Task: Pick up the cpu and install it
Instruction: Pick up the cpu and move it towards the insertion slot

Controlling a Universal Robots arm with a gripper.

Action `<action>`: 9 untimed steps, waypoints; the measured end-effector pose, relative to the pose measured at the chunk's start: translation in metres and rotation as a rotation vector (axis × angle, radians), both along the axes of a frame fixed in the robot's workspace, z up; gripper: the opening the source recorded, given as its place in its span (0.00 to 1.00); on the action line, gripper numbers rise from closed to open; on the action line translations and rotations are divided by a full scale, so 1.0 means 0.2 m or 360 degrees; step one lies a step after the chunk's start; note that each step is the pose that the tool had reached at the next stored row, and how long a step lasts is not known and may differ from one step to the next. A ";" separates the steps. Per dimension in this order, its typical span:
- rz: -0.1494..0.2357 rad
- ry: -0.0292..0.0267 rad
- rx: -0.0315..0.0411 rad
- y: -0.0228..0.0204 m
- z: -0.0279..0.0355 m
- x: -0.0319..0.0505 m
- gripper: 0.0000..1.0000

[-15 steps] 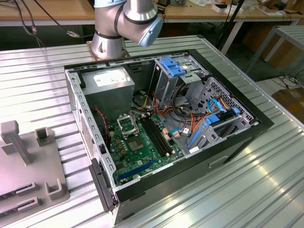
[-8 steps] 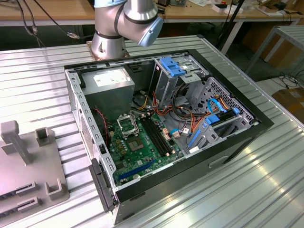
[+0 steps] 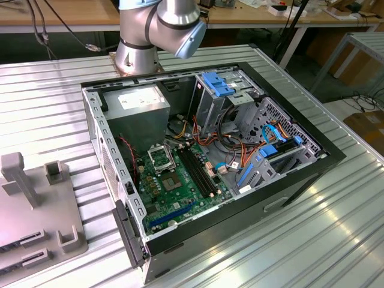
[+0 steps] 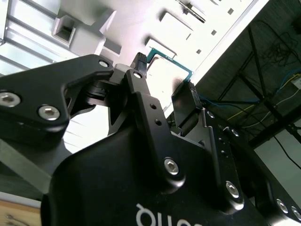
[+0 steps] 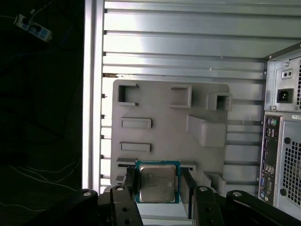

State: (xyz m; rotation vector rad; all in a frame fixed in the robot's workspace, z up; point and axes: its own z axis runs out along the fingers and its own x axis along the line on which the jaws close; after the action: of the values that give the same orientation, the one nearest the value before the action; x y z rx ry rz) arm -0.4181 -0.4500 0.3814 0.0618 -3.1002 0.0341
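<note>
**Spotter:** Where's the chip?

**Operator:** I've got the cpu point(image 5: 157, 183) pinched by two opposite edges between the fingers point(image 5: 130, 181) of the gripper point(image 4: 165, 73). It's at the edge of the grey fixture tray point(image 5: 164, 101) nearest the gripper. I can't tell whether it's lifted clear.

**Spotter:** What worries you?

**Operator:** It's a thin edge grip, so I think the cpu could tilt or slip. A skewed chip would seat badly in the socket point(image 3: 161, 157), well apart inside the computer case point(image 3: 288, 189), on the exterior view's right of the tray.

**Spotter:** Counts?

**Operator:** One cpu, two fingers, one tray, one case, one socket.
</note>
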 end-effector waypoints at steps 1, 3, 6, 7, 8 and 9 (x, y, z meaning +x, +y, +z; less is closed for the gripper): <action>0.0000 0.00001 0.0000 0.000 0.000 0.008 0.47; 0.0000 0.00002 0.0000 0.000 0.000 0.022 0.47; 0.0000 -0.00001 0.0000 0.000 0.000 0.049 0.47; 0.0000 -0.00001 0.0000 0.000 0.000 0.057 0.47; 0.0000 0.00000 0.0000 0.000 0.000 0.066 0.47; 0.0000 0.00000 0.0000 0.000 0.000 0.074 0.47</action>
State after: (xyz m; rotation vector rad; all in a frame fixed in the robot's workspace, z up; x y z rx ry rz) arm -0.4034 -0.4500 0.3814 0.0618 -3.1002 0.0341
